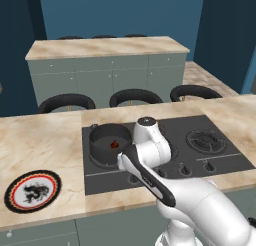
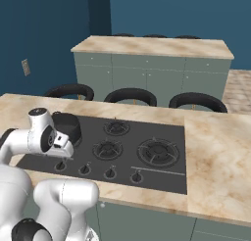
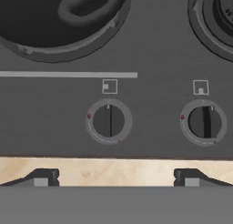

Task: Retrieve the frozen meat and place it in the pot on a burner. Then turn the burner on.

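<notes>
The dark grey pot [image 1: 102, 140] stands on the stove's left burner, and its rounded wall fills the top left of the hand view [image 3: 54, 32]. The frozen meat [image 1: 114, 144], a small reddish chunk, lies inside it. My gripper [image 3: 116, 178] is open and holds nothing, hovering over the stove's front edge just in front of the pot. Its fingertips [image 3: 43, 177] straddle the leftmost burner knob [image 3: 109, 120], which lies a little ahead of them. A second knob [image 3: 205, 122] sits to its right. In the left base view my own arm covers the gripper.
A round black-and-red patterned plate [image 1: 32, 191] lies on the counter left of the stove [image 2: 147, 132]. Three more burners [image 2: 158, 152] and the other knobs [image 2: 110, 173] lie to the right. Black stools [image 1: 135, 96] and an island counter [image 1: 107, 47] stand beyond.
</notes>
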Controlling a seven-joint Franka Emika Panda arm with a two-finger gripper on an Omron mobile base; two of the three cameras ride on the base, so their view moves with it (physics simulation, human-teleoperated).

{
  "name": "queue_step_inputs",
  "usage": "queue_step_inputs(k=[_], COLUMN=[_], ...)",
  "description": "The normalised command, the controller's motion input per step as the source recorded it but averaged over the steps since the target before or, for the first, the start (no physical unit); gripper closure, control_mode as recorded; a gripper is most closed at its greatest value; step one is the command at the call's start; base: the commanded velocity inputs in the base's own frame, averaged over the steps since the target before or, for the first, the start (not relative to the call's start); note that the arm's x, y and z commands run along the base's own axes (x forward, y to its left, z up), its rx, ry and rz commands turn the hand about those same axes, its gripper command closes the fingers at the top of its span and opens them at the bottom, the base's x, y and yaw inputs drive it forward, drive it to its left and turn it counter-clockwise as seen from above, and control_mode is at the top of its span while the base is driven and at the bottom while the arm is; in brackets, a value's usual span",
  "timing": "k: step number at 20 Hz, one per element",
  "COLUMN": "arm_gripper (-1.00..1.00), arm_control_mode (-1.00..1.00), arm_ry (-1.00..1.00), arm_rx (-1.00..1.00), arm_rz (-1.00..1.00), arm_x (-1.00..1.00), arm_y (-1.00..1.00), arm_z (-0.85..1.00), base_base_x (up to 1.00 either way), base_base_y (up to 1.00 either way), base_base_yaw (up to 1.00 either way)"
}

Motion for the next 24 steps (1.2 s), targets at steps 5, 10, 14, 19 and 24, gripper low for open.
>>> queue_step_inputs(k=[5,10,14,19,24], arm_gripper=[-1.0,-1.0,-1.0,-1.0,-1.0], arm_control_mode=[-1.0,-1.0,-1.0,-1.0,-1.0], arm_ry=[0.0,0.0,0.0,0.0,0.0], arm_rx=[0.0,0.0,-0.01,0.0,0.0], arm_rz=[0.0,0.0,-0.01,-0.01,0.0], arm_x=[0.0,0.0,0.0,0.01,0.15], arm_y=[0.09,0.11,0.15,0.04,0.0], arm_z=[-0.14,-0.03,-0.11,-0.02,0.0], base_base_x=[0.0,0.0,0.0,0.0,0.0], base_base_y=[0.0,0.0,0.0,0.0,0.0], base_base_yaw=[0.0,0.0,0.0,0.0,0.0])
